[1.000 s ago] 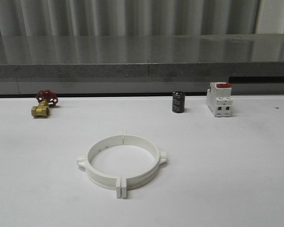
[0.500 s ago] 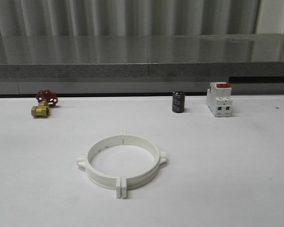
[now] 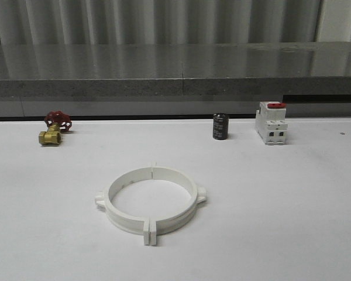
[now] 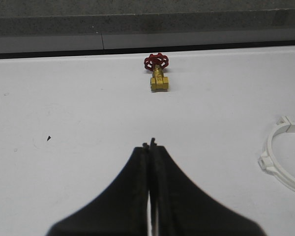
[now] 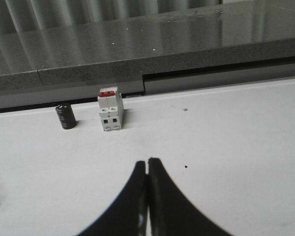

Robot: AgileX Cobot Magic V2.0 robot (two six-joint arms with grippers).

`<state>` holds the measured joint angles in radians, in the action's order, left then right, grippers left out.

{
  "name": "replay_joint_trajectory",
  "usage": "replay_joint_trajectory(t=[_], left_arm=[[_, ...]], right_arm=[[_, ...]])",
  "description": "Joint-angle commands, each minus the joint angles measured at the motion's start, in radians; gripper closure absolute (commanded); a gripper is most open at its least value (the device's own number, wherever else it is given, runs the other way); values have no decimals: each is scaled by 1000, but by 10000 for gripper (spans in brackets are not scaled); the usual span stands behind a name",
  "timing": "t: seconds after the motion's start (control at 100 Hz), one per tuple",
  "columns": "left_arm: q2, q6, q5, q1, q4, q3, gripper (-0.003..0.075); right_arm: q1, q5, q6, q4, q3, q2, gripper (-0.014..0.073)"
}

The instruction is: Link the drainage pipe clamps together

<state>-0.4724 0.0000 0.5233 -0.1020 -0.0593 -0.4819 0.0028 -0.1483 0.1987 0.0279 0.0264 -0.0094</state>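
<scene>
Left pincer (image 4: 150, 145) well apart from clamps (image 4: 284, 155)

Workshop bench: white table (image 3: 292, 222), brass valve (image 3: 54, 129), breaker (image 3: 271, 123).

Front camera facing forward over the table (image 3: 292, 193); both wrist cameras low, forward-facing, sharing its far-edge objects.

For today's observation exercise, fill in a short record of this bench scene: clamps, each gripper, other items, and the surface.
clamps: two white half-rings, the drainage pipe clamps, lie as one ring, end flanges meeting
left gripper: shut, empty, over bare table
right gripper: shut, empty, over bare table
other items: brass valve with red handwheel, black cylinder, white breaker with red top, along the far edge
surface: white table
</scene>
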Motion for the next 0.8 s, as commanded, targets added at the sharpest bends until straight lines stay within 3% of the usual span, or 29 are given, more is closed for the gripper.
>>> replay_joint_trajectory(t=[0.0, 0.49, 0.79], left_arm=[[-5, 0, -77, -1, -5, -29, 740], [-5, 0, -77, -1, -5, -29, 740], [-1, 0, -163, -1, -12, -27, 740]], right_arm=[[-7, 82, 0, 14, -14, -21, 662], [-7, 82, 0, 14, -14, -21, 662], [-7, 82, 0, 14, -14, -21, 662]])
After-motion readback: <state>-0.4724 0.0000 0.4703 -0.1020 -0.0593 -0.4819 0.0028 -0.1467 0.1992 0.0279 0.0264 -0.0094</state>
